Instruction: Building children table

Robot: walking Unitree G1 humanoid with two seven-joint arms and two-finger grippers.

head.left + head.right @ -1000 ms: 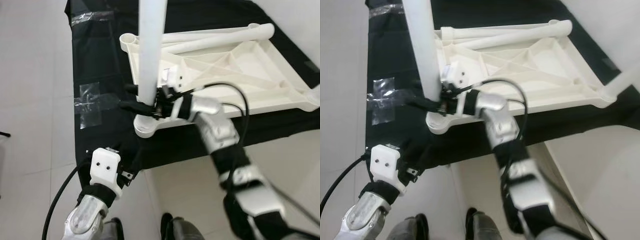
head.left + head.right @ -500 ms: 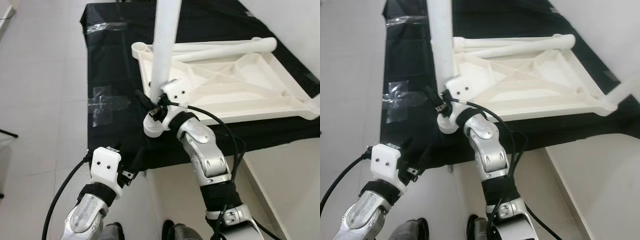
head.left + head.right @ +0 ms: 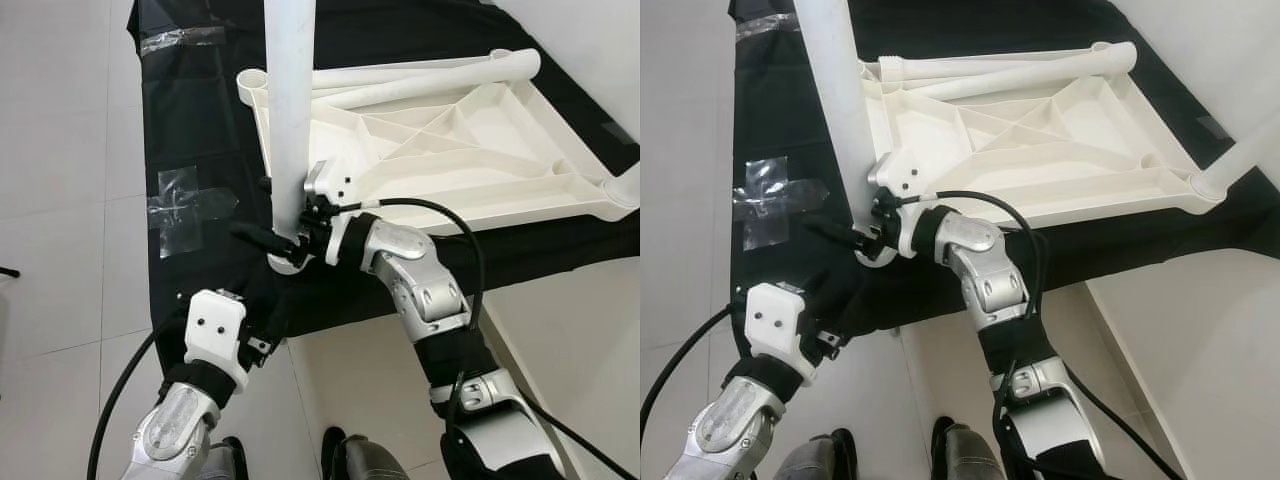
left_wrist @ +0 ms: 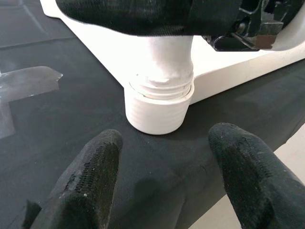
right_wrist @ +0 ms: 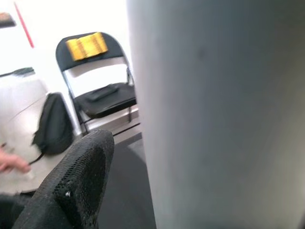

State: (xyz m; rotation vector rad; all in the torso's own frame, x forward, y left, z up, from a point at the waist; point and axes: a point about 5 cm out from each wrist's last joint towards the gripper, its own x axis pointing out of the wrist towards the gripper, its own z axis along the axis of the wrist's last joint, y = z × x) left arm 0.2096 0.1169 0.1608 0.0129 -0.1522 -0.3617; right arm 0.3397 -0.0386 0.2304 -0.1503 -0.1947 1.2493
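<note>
my right gripper (image 3: 285, 243) is open around the white table leg (image 3: 290, 110) just above its threaded base, where it stands upright in the corner socket (image 4: 159, 110) of the upturned ribbed white tabletop (image 3: 450, 150). my left gripper (image 4: 164, 179) hovers spread open just before that socket, over the black cloth (image 3: 200, 120).

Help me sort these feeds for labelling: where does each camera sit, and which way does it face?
Left eye: on the head, looking down at the upturned white table on black cloth; both arms show.
Right eye: beside it, same scene.
Left wrist: along the left pincer, open, facing the leg in its corner socket.
Right wrist: along the right pincer, against the leg, a folding chair beyond.
Shared: that upright leg.
</note>
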